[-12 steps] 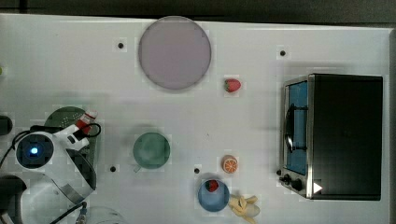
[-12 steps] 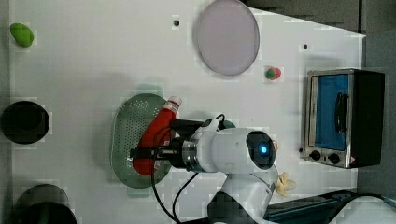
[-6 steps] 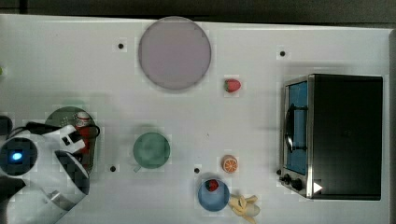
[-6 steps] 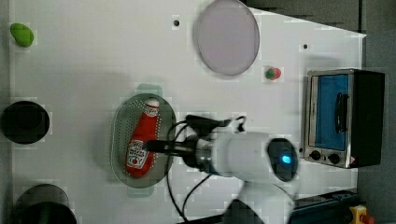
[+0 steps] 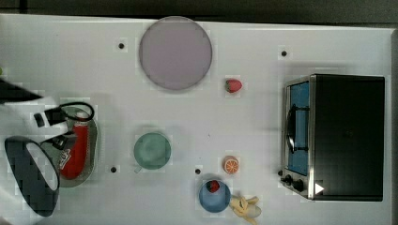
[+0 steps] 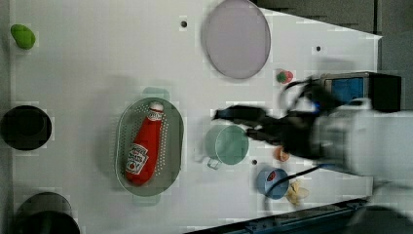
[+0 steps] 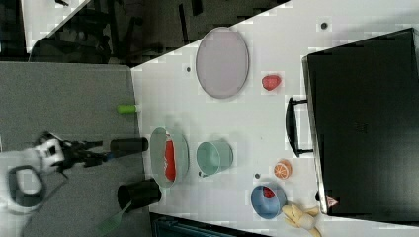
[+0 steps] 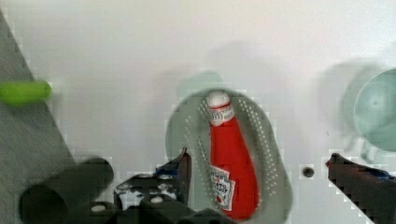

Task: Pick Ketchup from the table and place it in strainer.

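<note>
Gripper (image 8: 257,170) spread wide, empty, fingers (image 8: 184,165) flanking strainer from above, bottle evidently released. Ketchup (image 6: 143,146) lies lengthwise inside strainer (image 6: 173,141), cap toward table's (image 6: 97,58) far edge, near teal cup (image 6: 231,144). Placement looks complete.

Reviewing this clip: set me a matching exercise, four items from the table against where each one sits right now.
Items:
1. Ketchup
2. teal cup
3. strawberry
4. banana

Places:
A. on the bare table, at the top view's right of the round plate
B. lying inside the strainer
C. beside the blue bowl, near the toaster oven
D. standing between the strainer and the orange slice

Pairs: 1-B, 2-D, 3-A, 4-C
</note>
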